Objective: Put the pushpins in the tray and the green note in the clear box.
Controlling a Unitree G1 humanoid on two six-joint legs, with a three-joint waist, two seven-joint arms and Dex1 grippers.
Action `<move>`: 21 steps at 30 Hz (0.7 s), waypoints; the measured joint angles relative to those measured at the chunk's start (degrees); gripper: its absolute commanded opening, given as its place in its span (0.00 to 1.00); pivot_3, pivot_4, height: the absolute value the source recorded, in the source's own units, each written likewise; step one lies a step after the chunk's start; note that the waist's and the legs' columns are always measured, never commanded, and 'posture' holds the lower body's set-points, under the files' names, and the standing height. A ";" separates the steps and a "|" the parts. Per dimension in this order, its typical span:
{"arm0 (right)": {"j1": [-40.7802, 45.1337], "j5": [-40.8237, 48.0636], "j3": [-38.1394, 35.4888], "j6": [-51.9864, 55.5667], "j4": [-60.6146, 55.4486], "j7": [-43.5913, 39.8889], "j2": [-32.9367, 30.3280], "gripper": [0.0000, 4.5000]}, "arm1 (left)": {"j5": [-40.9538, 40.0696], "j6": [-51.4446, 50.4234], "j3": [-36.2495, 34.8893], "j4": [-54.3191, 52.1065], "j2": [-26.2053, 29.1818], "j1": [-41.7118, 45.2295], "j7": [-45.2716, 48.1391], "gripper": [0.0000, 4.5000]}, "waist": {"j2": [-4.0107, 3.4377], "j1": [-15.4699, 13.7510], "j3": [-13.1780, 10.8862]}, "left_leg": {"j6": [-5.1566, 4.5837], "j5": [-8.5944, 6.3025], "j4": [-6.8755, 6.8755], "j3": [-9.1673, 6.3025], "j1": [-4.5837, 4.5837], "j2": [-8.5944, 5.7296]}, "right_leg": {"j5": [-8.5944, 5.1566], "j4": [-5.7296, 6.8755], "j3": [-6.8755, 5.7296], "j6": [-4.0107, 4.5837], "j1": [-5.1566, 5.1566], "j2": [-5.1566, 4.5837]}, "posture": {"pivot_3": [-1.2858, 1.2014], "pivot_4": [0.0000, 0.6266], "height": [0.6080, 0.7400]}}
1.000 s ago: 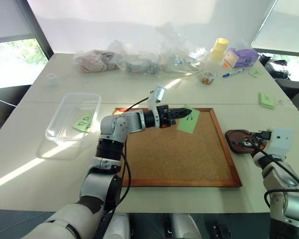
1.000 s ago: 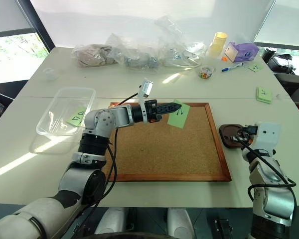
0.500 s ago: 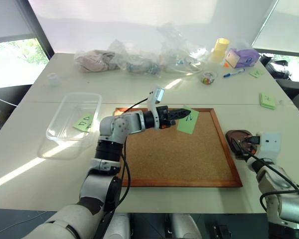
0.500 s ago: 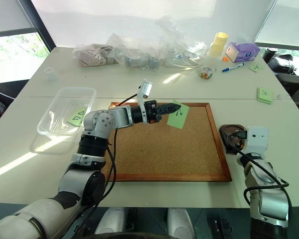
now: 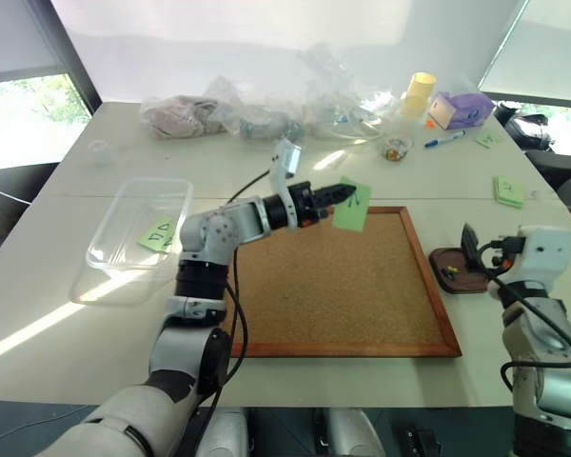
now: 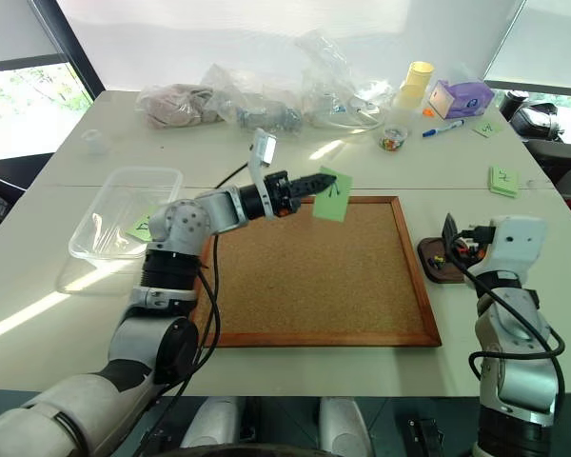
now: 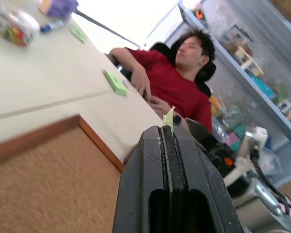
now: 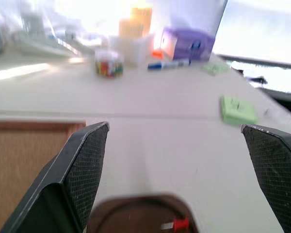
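My left gripper (image 5: 339, 194) is shut on one edge of the green note (image 5: 353, 207) and holds it in the air over the far edge of the cork board (image 5: 333, 286). In the left wrist view the green note (image 7: 169, 118) sticks up between the closed fingers. The clear box (image 5: 143, 184) stands to the left, apart from the note. My right gripper (image 8: 174, 127) hangs open just above the dark brown tray (image 5: 457, 283). Pushpins (image 5: 445, 271) lie in the tray, one of them red (image 8: 177, 224).
A light green note with two figures (image 5: 159, 233) lies in the clear box. Plastic bags (image 5: 266, 119), a cup of pins (image 5: 395, 149), a yellow roll (image 5: 420, 93), a purple box (image 5: 466, 109), a marker (image 5: 445, 140) and a green pad (image 5: 509, 191) sit farther back. A person (image 7: 174, 82) sits beyond the table.
My left gripper has moved the held green note a little farther up and a little left. My right gripper has opened and risen from the tray.
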State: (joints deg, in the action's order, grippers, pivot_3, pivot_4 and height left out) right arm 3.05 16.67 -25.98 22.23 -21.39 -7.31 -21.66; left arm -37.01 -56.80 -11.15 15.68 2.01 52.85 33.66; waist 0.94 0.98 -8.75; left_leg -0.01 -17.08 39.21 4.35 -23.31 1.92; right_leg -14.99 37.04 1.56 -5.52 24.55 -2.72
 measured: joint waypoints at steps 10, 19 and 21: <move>6.35 29.97 14.08 23.74 -18.33 -10.91 -4.11 0.99 | 7.40 -6.52 4.41 -7.40 34.77 1.36 -2.13 0.00 | 0.00 0.19 -0.10 | 0.24 0.13 -0.10 -0.11 0.06 0.11 | -0.01 0.14 -0.05 0.02 0.02 0.08 | 0.52 0.24 0.98; 9.76 29.32 26.50 26.51 -15.16 -17.30 -7.74 0.99 | 11.31 -12.14 6.29 -2.82 51.41 -8.11 4.72 0.00 | 0.31 -0.82 -0.19 | 0.17 0.10 0.00 -0.05 -0.07 0.02 | -0.02 0.02 -0.12 0.03 0.00 -0.20 | 0.52 0.24 0.98; 9.89 27.24 27.95 25.22 -13.53 -17.78 -7.51 0.99 | 11.10 -13.13 6.23 -2.74 49.74 -8.95 4.80 0.00 | 0.59 -1.24 -0.31 | 0.16 0.11 0.03 -0.05 -0.08 -0.01 | -0.01 0.04 -0.13 0.02 0.00 -0.17 | 0.52 0.24 0.98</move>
State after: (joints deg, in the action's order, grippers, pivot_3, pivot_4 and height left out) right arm 12.93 43.91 1.97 47.45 -34.91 -25.09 -29.17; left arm -25.91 -69.93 -4.92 12.94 51.75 43.90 38.45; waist 1.53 -0.27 -9.06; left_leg 0.15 -16.97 39.24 4.29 -23.38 1.91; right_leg -15.00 37.08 1.43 -5.50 24.55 -2.89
